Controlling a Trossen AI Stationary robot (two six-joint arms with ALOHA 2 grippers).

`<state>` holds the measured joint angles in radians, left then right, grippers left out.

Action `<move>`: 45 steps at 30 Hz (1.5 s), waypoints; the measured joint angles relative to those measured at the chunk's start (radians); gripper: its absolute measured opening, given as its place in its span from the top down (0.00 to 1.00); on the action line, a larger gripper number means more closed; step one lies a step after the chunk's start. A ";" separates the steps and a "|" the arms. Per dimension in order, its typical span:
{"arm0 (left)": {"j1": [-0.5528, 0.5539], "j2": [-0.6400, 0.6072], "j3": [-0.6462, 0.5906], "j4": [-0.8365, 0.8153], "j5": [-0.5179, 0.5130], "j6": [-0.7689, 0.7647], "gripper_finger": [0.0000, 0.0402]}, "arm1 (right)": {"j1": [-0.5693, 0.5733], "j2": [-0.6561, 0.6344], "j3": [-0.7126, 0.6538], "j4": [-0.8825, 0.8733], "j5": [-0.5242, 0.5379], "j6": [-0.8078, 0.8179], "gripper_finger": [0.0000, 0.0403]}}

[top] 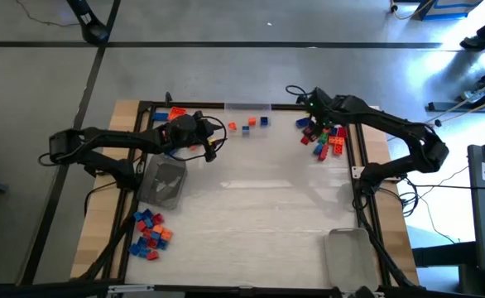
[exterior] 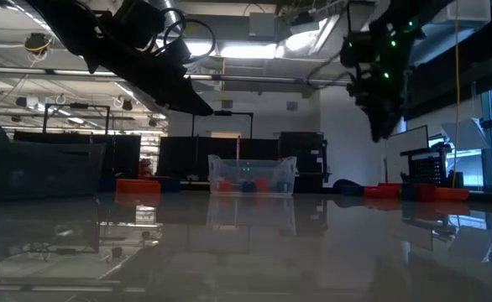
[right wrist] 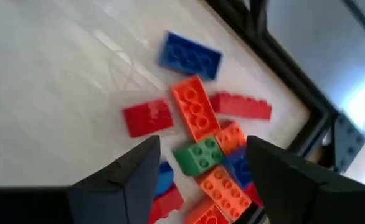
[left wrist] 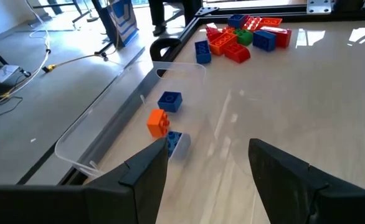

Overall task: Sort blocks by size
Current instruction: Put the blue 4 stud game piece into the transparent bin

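A pile of red, orange, blue and green blocks (top: 325, 137) lies at the table's far right. My right gripper (right wrist: 201, 146) hangs open above it, pointing steeply down, with a green block (right wrist: 198, 155) below the gap and nothing between the fingers. A few orange and blue blocks (left wrist: 164, 118) sit in a clear tray (top: 247, 108) at the far middle. My left gripper (left wrist: 207, 149) stands open near that tray, above the table, touching nothing. Another pile of blocks (top: 150, 234) lies near the left edge.
A clear tray (top: 164, 180) sits below my left arm, and another (top: 348, 252) at the near right. Orange and blue blocks (top: 172, 114) lie at the far left corner. A black frame (top: 358, 157) borders the table. The table's middle (top: 259, 207) is bare.
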<state>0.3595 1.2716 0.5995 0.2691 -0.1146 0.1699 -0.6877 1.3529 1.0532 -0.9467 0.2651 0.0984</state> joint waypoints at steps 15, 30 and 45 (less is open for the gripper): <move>0.000 0.000 0.000 0.002 0.000 -0.005 0.48 | -0.120 0.000 -0.198 0.177 -0.074 0.051 0.64; 0.000 0.000 0.000 0.003 0.000 -0.012 0.48 | -0.118 0.001 -0.216 0.064 -0.109 0.093 0.65; 0.000 0.000 0.000 0.003 0.000 -0.010 0.48 | -0.118 0.001 -0.216 0.029 -0.094 0.140 0.65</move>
<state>0.3595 1.2720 0.5995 0.2726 -0.1146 0.1604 -0.8055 1.3538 0.8375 -0.9173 0.1706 0.2385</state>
